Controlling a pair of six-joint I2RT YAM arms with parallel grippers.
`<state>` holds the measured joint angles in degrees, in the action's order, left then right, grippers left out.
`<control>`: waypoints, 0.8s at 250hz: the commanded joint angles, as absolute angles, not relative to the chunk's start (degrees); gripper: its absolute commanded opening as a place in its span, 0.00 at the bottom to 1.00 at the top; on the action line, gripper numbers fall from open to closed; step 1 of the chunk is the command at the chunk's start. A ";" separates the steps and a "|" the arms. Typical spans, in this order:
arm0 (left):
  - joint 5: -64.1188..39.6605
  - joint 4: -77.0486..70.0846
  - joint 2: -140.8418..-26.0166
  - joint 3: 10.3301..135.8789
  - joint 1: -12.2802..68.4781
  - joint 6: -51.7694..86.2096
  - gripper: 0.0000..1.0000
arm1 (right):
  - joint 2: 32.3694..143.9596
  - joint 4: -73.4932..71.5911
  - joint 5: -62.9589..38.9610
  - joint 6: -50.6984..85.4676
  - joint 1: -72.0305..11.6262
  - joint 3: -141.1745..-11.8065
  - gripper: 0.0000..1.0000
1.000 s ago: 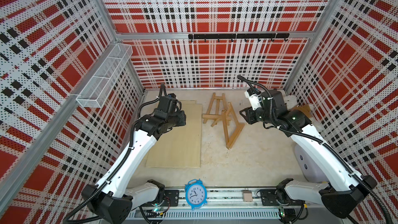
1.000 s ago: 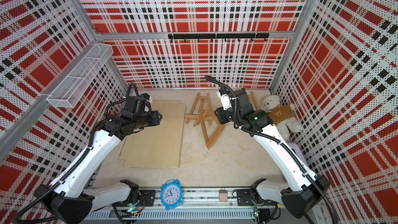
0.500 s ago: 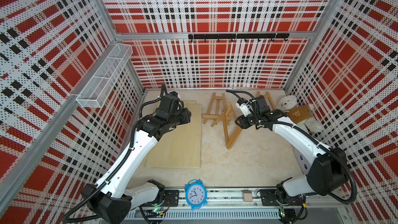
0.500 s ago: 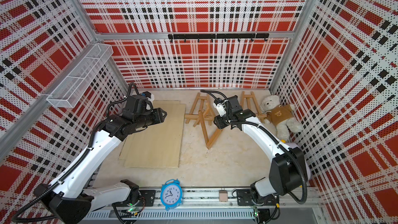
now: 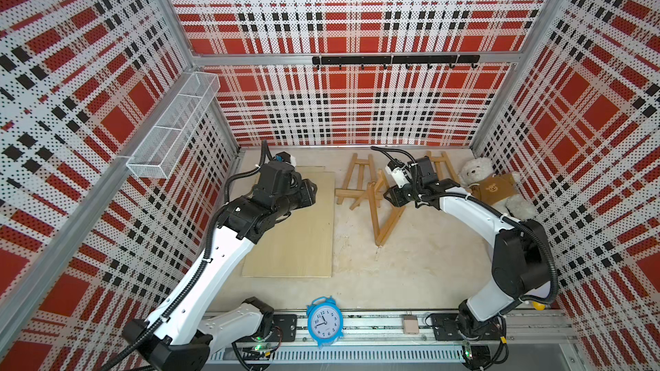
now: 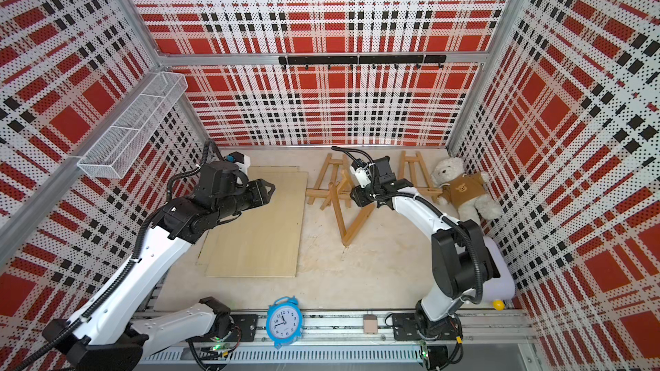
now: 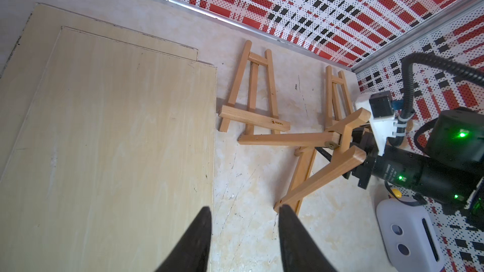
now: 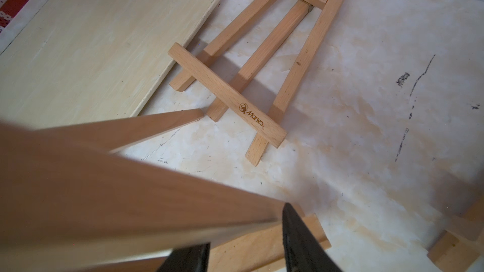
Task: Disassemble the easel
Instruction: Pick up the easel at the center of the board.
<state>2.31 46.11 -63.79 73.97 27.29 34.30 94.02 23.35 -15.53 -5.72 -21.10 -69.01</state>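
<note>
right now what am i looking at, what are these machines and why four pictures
These are two robot arms with pincer grippers at a table. Two pictures look down on everything; two come from cameras on the wrists. The right gripper is about to close on the raised top of a wooden easel, whose feet rest on the table. The left gripper is open and empty above stacked boards. A second easel and a third easel lie flat; a teddy bear and blue clock sit at the edges.

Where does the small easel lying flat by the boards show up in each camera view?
In both top views: flat easel at the back, centre.
Left wrist: near the middle, off the pale boards.
Right wrist: mid-picture, logo ledge up.
Shared landmark: the pale boards beside it.
</note>
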 commanded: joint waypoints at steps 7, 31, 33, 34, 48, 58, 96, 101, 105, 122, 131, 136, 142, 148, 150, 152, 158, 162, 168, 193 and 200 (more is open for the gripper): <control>3.42 46.49 -63.31 73.93 26.48 35.22 0.46 | 94.30 16.84 -19.19 -7.11 -20.29 -68.88 0.29; 3.08 46.49 -63.96 73.83 26.06 35.16 0.46 | 92.33 15.26 -20.04 -7.27 -20.13 -66.95 0.19; 3.05 46.49 -64.04 73.85 26.03 35.13 0.46 | 92.17 15.22 -19.97 -7.22 -20.13 -66.88 0.19; 3.02 46.49 -64.10 73.88 26.02 35.15 0.46 | 92.09 15.21 -19.92 -7.26 -20.13 -66.84 0.19; 2.53 46.28 -64.74 74.01 25.83 35.13 0.46 | 90.23 15.37 -19.19 -7.54 -20.14 -65.99 0.16; 2.15 46.06 -65.25 74.22 25.70 35.00 0.46 | 88.76 16.05 -18.50 -7.79 -20.13 -65.61 0.15; 1.01 45.37 -67.74 75.79 25.56 34.12 0.46 | 81.01 23.06 -14.95 -8.76 -20.18 -66.65 0.14; 0.82 45.27 -68.08 76.05 25.54 33.99 0.46 | 79.87 23.99 -14.35 -8.79 -20.14 -66.91 0.14; 0.64 45.14 -68.33 76.23 25.51 33.85 0.46 | 78.83 24.72 -13.71 -8.90 -20.14 -67.14 0.14; 0.01 44.72 -69.62 76.89 25.53 33.74 0.46 | 75.28 29.35 -11.27 -9.29 -20.18 -69.35 0.14; -0.40 44.33 -70.18 77.16 25.60 33.61 0.46 | 73.78 31.63 -10.21 -9.70 -20.10 -70.74 0.14; -0.74 44.09 -70.52 77.24 25.56 33.51 0.46 | 73.08 33.02 -9.46 -9.90 -20.04 -71.72 0.14; -1.03 43.80 -70.85 77.37 25.64 33.44 0.46 | 72.51 35.07 -8.52 -10.04 -20.04 -73.19 0.14; -1.35 43.60 -71.26 77.58 25.66 33.32 0.46 | 72.19 37.37 -7.60 -10.28 -19.99 -74.87 0.14; -1.44 43.53 -71.36 77.65 25.66 33.36 0.45 | 72.12 38.17 -7.28 -10.35 -20.00 -75.47 0.14; -1.55 43.47 -71.43 77.68 25.64 33.32 0.46 | 72.08 38.92 -6.98 -10.54 -20.01 -76.02 0.14; -1.78 43.34 -71.87 77.93 25.71 33.23 0.45 | 72.07 41.11 -6.00 -10.79 -19.95 -77.87 0.14; -1.96 43.21 -72.12 78.08 25.71 33.27 0.46 | 72.14 42.66 -5.13 -10.88 -20.01 -79.15 0.14; -2.23 43.08 -72.40 78.25 25.80 33.15 0.46 | 72.54 45.10 -3.74 -10.92 -19.82 -81.17 0.14; -1.68 41.24 -74.22 79.04 26.38 33.08 0.45 | 75.87 56.11 -0.46 -11.35 -19.60 -90.89 0.11; -1.59 40.24 -75.01 79.49 26.72 32.75 0.46 | 76.62 58.37 -0.60 -11.57 -19.60 -93.14 0.11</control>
